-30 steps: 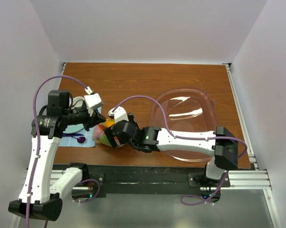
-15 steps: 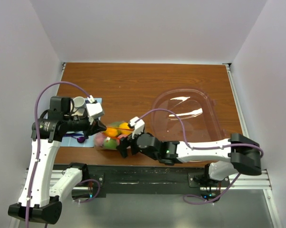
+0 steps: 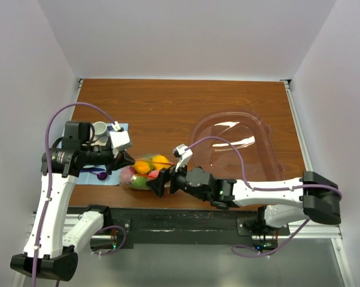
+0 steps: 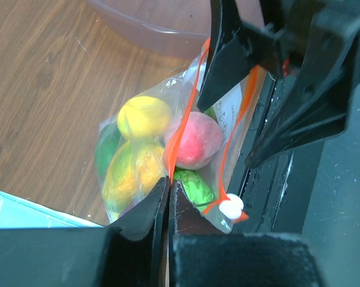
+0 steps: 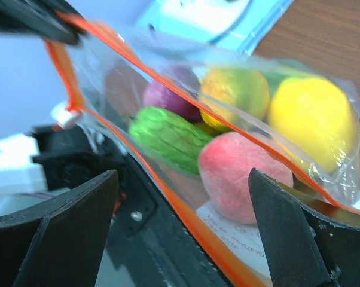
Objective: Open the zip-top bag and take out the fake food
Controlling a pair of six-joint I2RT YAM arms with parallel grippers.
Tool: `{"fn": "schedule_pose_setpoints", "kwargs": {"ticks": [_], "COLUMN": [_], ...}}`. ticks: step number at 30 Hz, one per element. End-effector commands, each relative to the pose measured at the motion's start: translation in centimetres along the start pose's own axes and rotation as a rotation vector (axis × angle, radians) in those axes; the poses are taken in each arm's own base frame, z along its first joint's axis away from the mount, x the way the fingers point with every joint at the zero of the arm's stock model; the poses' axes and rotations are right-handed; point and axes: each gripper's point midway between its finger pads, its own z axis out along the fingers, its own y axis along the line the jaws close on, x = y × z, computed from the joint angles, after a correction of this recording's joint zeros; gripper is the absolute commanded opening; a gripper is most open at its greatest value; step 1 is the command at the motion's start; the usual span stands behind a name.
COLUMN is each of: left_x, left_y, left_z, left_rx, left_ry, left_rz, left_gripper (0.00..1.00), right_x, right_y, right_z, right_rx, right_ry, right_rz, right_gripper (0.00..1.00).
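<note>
The zip-top bag [image 3: 142, 173] is clear with an orange zip strip and lies at the table's near left. Its mouth gapes in the right wrist view [image 5: 186, 119]. The fake food is inside: a pink fruit [image 5: 243, 176], a green piece [image 5: 168, 137], a yellow fruit [image 5: 314, 119] and a purple piece [image 5: 168, 95]. My left gripper [image 3: 125, 160] is shut on one side of the orange zip strip [image 4: 175, 143]; the white slider [image 4: 232, 207] hangs just beside it. My right gripper [image 3: 158, 183] is wide open at the bag's near side, its fingers [image 5: 60, 227] either side of the lower strip, not gripping.
A large pink-tinted clear tub [image 3: 234, 146] stands right of the bag. A blue mat [image 3: 111, 180] at the left carries a white cup [image 3: 100, 130] and a purple spoon [image 3: 101, 174]. The black rail [image 3: 186, 218] runs along the table's near edge, close under the bag.
The right arm has swung toward the near edge and stretched out, and its gripper now sits at the bag's near side. The left gripper and bag shifted slightly nearer.
</note>
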Motion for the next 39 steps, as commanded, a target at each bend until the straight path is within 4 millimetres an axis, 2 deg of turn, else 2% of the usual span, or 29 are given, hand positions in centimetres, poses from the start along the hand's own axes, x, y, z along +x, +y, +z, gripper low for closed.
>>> {"fn": "schedule_pose_setpoints", "kwargs": {"ticks": [1,5,13,16,17,19,20,21,22,25,27,29,30,31,36,37,39], "left_x": [-0.7,-1.2,-2.1,-2.6,-2.7,-2.6,-2.5,-2.4,-2.4,-2.3,-2.0,-0.4,-0.3,0.8,3.4,5.1,6.7], "left_y": [-0.3,-0.9,-2.3,-2.9,-2.9,-3.0,-2.8,-2.5,-2.2,-0.6,1.5,3.6,4.7,5.4,8.0,8.3,9.2], "left_z": [-0.4,-0.7,-1.4,-1.6,-1.6,-1.5,-1.3,-1.2,-1.2,-1.0,-0.7,0.0,0.2,0.9,3.0,3.9,4.7], "left_rx": [0.001,0.004,0.031,0.044,0.044,0.054,0.058,0.053,0.048,0.008,-0.056,-0.118,-0.148,-0.147,-0.154,-0.141,-0.149], "left_ry": [-0.032,-0.049,-0.082,-0.104,-0.107,-0.109,-0.106,-0.099,-0.094,-0.066,-0.038,0.018,0.021,0.044,0.095,0.129,0.163], "left_rz": [0.063,0.08,0.109,0.124,0.124,0.123,0.117,0.119,0.116,0.117,0.128,0.112,0.131,0.108,0.066,0.03,0.014], "left_gripper": [0.04,0.06,0.09,0.15,0.21,0.26,0.34,0.41,0.52,0.58,0.58,0.58,0.58,0.58,0.57,0.57,0.58], "right_x": [-4.5,-6.2,-4.7,-5.2,-4.4,-3.7,-2.9,-2.3,-1.3,0.8,1.9,2.9,3.2,3.7,5.3,5.8,6.2], "right_y": [1.5,1.2,-0.2,0.3,-0.3,-0.8,-1.5,-1.7,-2.3,-3.5,-3.8,-4.3,-4.4,-4.9,-5.8,-6.1,-6.3], "right_z": [-0.9,-0.4,2.5,3.8,3.7,4.0,3.7,3.5,3.2,2.1,1.5,1.0,0.9,0.8,0.5,0.5,0.7], "right_rx": [-0.016,0.071,0.254,0.29,0.325,0.368,0.393,0.4,0.409,0.428,0.43,0.439,0.439,0.445,0.432,0.427,0.412], "right_ry": [-0.136,-0.156,-0.071,-0.043,-0.006,0.03,0.059,0.077,0.096,0.144,0.165,0.177,0.182,0.184,0.177,0.169,0.165], "right_rz": [0.138,0.151,0.117,0.065,0.034,-0.012,-0.041,-0.069,-0.093,-0.154,-0.202,-0.242,-0.254,-0.264,-0.28,-0.274,-0.273], "right_gripper": [0.92,0.89,0.85,0.85,0.85,0.86,0.86,0.87,0.88,0.9,0.91,0.91,0.92,0.92,0.93,0.93,0.93]}}
